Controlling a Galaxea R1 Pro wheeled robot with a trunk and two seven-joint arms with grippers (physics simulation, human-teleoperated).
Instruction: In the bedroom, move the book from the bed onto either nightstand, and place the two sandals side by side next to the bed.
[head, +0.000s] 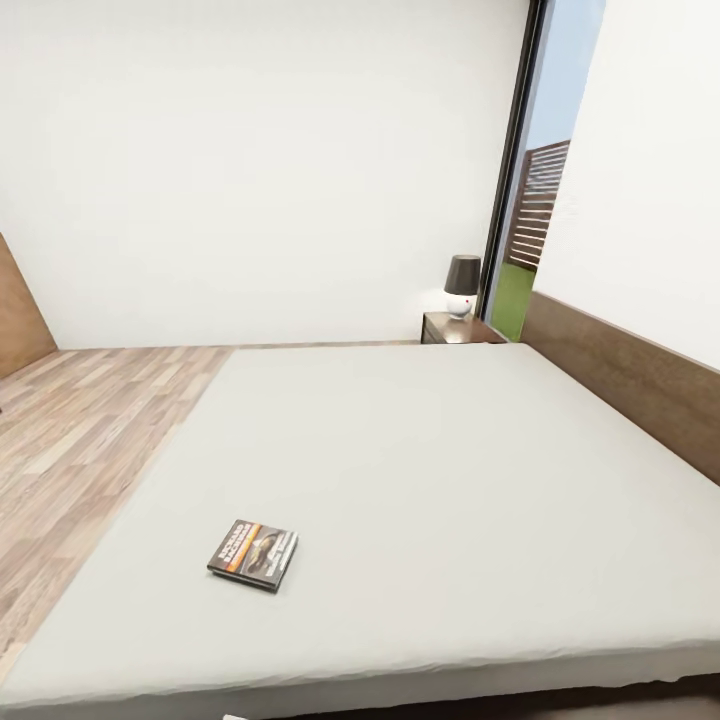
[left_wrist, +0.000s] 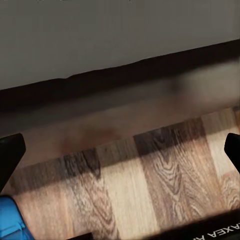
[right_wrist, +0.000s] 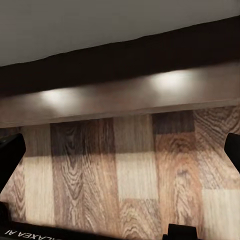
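I am standing at the side of the bed (head: 450, 480), looking across its pale mattress; the book (head: 253, 553) is lying flat on it at about seven o'clock in my head view, close to the near edge and well left of the middle; its long axis is running from about ten o'clock toward four o'clock, cover up, with the orange band along the side toward eight o'clock; the nightstand (head: 455, 329) is sitting far off at one o'clock, beyond the far corner of the mattress, with a lamp (head: 461, 285) on its top, so I am judging that the carry is going to be a long diagonal across or around the bed; both my arms are hanging low, their wrist cameras looking at plank floor (right_wrist: 125, 170) and the dark bed frame (right_wrist: 120, 97) under the mattress edge; my left gripper (left_wrist: 120, 150) is showing its two dark fingertips spread wide apart with nothing between them; my right gripper (right_wrist: 120, 150) is standing likewise wide and empty; a bright blue sandal (left_wrist: 11, 220) is peeking in at the corner of the left wrist view, just beside my left fingertip; since the book is lying to my left, I am judging the left arm the nearer one for it.
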